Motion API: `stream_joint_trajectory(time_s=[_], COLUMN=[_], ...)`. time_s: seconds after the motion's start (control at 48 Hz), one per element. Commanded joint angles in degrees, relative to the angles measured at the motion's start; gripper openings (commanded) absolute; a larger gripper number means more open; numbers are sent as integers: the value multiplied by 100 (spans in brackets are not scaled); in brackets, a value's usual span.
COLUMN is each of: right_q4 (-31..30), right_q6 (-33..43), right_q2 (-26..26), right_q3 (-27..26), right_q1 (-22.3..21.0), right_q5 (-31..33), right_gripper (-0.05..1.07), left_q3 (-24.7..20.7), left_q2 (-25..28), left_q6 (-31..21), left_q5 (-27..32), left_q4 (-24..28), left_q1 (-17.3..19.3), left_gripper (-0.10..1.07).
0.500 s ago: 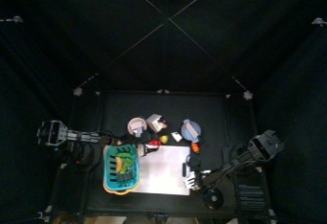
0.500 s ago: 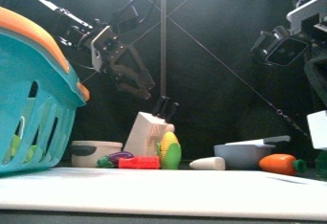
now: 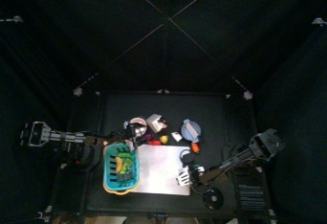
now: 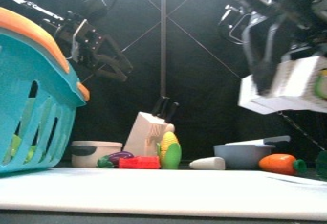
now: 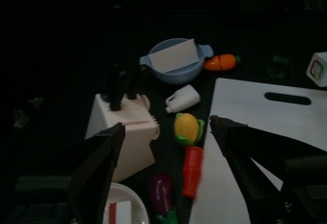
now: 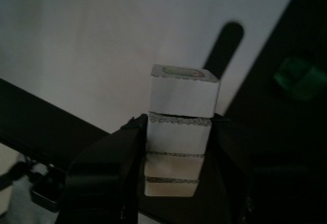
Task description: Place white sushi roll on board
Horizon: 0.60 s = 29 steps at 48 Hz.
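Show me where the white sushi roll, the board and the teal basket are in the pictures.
white sushi roll (image 6: 182,123): right wrist view, middle of its side, between the right gripper's jaws.
board (image 3: 161,172): top view, bare white middle.
teal basket (image 4: 36,113): front view, slotted side wall.

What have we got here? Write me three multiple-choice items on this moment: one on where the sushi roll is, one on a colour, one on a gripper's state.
1. Where is the white sushi roll?
A. In the basket
B. Between the right gripper's jaws, above the board
C. Beside the knife block

2. What colour are the basket's walls?
A. Red
B. White
C. Teal

3. How is the left gripper?
A. Open, holding nothing
B. Shut on the corn
C. Shut on the basket's rim

Key: B, since the right wrist view shows the roll clamped over the white surface; C, as the front view shows teal slatted walls; A, since the left wrist view shows its jaws spread with nothing between.
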Motion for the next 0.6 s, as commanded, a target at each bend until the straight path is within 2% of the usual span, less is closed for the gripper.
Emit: stream_joint_trajectory(time_s=[0.0, 0.167, 0.583], right_q4=[-149, -343, -387], right_q6=[18, 18, 35], right_q2=[0, 369, 1028], right_q3=[-202, -510, -1002], right_q1=[-246, -545, -1011], right_q5=[-202, -677, -729], right_gripper=[65, 65, 65], left_q3=[-35, 26, 167], left_q2=[-105, -132, -325], left_q6=[0, 0, 0], left_q5=[-97, -141, -149], left_q4=[-18, -26, -70], left_q1=[-9, -9, -18], left_gripper=[103, 103, 103])
